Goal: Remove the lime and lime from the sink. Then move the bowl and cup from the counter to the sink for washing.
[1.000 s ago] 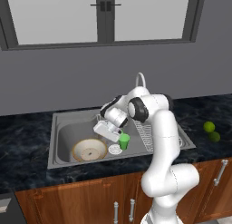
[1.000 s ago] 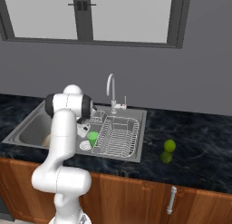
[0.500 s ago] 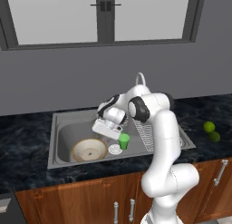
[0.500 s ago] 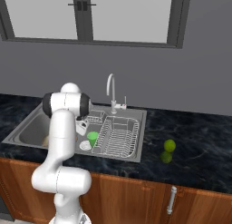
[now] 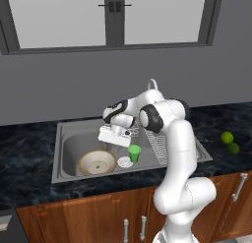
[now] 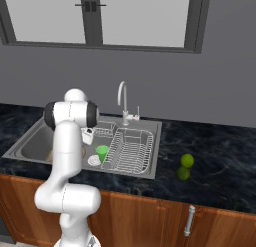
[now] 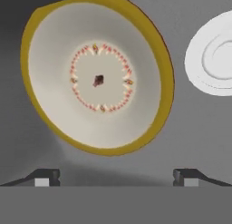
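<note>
The bowl (image 5: 97, 162) with its tan-yellow rim lies in the left part of the sink (image 5: 63, 138), and the hand view looks down into its white inside (image 7: 97, 78). The green cup (image 5: 134, 153) stands upright in the sink beside the white drain (image 5: 124, 162), also seen from the right (image 6: 102, 151). My gripper (image 5: 111, 140) hovers above the basin, between bowl and cup; it is open with nothing between its fingertips (image 7: 116, 175). Two limes (image 5: 227, 137) (image 5: 233, 148) lie side by side on the black counter (image 5: 216, 124) right of the sink, and show again as limes (image 6: 187, 160) (image 6: 183, 173).
A wire dish rack (image 5: 162, 143) fills the sink's right part. The curved chrome faucet (image 6: 121, 98) rises behind the basin. A window spans the wall above. My arm's white links stand over the sink's front edge.
My hand has risen a little and drifted slightly left over the basin, jaws still open. Bowl, cup and limes have not moved.
</note>
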